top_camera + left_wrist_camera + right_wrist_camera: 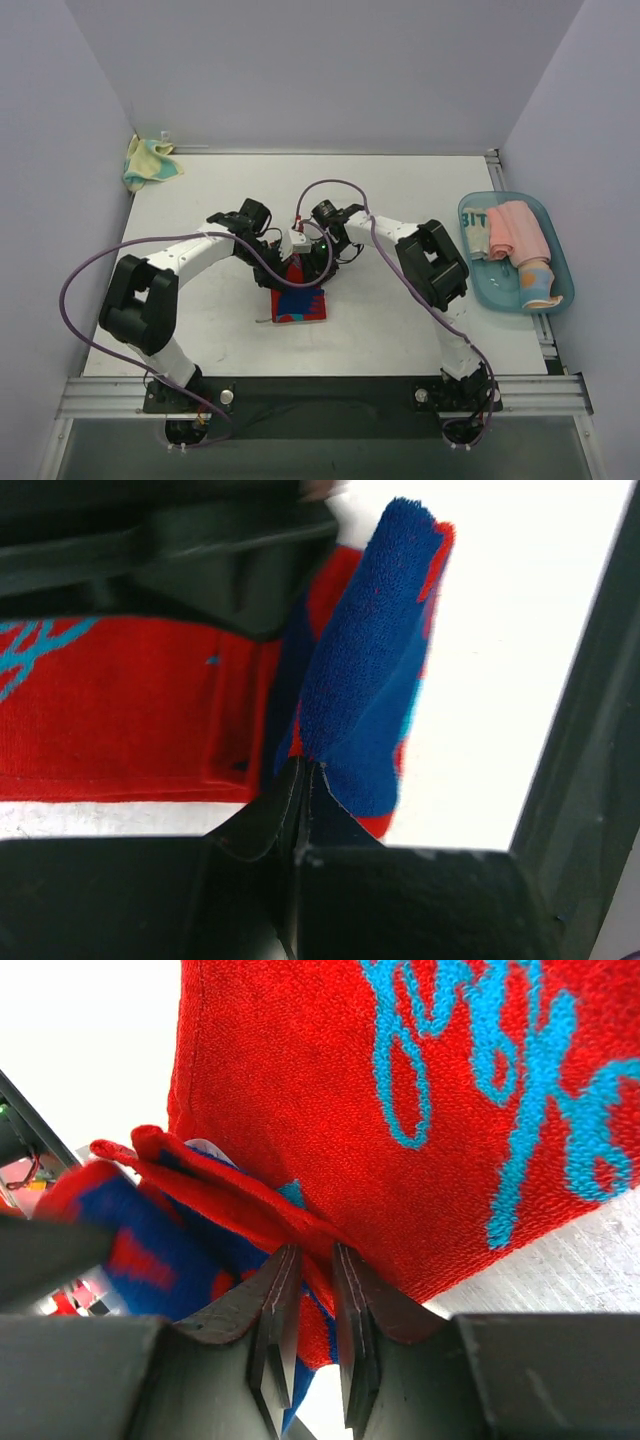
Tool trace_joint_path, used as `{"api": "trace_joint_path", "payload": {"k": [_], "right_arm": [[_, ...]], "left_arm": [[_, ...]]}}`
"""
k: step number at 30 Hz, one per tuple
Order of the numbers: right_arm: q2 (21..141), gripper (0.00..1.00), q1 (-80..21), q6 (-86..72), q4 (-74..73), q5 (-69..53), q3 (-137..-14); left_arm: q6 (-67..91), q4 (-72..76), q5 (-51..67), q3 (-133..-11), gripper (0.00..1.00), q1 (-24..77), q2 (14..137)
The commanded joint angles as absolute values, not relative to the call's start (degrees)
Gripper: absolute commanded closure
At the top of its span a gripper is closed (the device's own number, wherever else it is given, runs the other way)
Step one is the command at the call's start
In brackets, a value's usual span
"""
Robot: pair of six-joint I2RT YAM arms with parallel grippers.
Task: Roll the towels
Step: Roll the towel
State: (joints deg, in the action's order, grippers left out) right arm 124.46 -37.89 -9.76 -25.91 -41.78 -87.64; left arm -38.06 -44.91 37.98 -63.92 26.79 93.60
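The red-and-blue towel (300,303) lies on the white counter (400,190), well left of the blue tray (497,290) that holds rolled towels (515,235). The left pincer (308,769) is pressed together on a lifted blue fold of it; the right pincer (315,1254) is opening at its red edge

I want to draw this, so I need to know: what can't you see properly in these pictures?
Top view: the arms hide the far edge of the red and blue towel.
Top view: the towels in the blue tray are too small to count.
Left wrist view: the left claw hides the towel's near end.
Right wrist view: the left side is blurred.
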Motion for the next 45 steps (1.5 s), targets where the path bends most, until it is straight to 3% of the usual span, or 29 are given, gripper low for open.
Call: {"api": "trace_joint_path", "payload": {"k": [1, 10, 20, 28, 32, 38, 45], "right_arm": [[121.47, 0.79, -37.71, -7.91, -27.77, -39.64, -88.68], [115.32, 0.54, -33.67, -8.17, -29.36, -36.90, -90.18], [111.09, 0.54, -29.88, -12.74, -28.48, -52.63, -81.48], [114.34, 0.57, -32.78, -16.26, -22.51, -54.15, -76.55], [119.69, 0.64, -33.13, -17.58, -22.59, -50.45, -77.08], [122.70, 0.77, -34.36, -18.72, -24.78, -46.33, -77.96], [122.61, 0.81, -35.60, -18.81, -26.10, -42.72, -78.05]], "left_arm": [[-37.71, -42.19, 41.22, -66.53, 1.00, 24.53, 97.02], [-36.91, -39.64, 39.90, -66.88, 1.00, 23.38, 101.60], [-34.81, -39.11, 39.99, -68.47, 1.00, 23.29, 104.68], [-34.54, -38.67, 39.90, -68.82, 1.00, 22.76, 107.14], [-34.45, -38.41, 39.99, -68.64, 1.00, 22.24, 107.49], [-37.09, -37.88, 40.60, -65.14, 0.79, 21.18, 104.69], [-38.84, -34.81, 37.54, -56.53, 0.48, 21.88, 85.45]]}}
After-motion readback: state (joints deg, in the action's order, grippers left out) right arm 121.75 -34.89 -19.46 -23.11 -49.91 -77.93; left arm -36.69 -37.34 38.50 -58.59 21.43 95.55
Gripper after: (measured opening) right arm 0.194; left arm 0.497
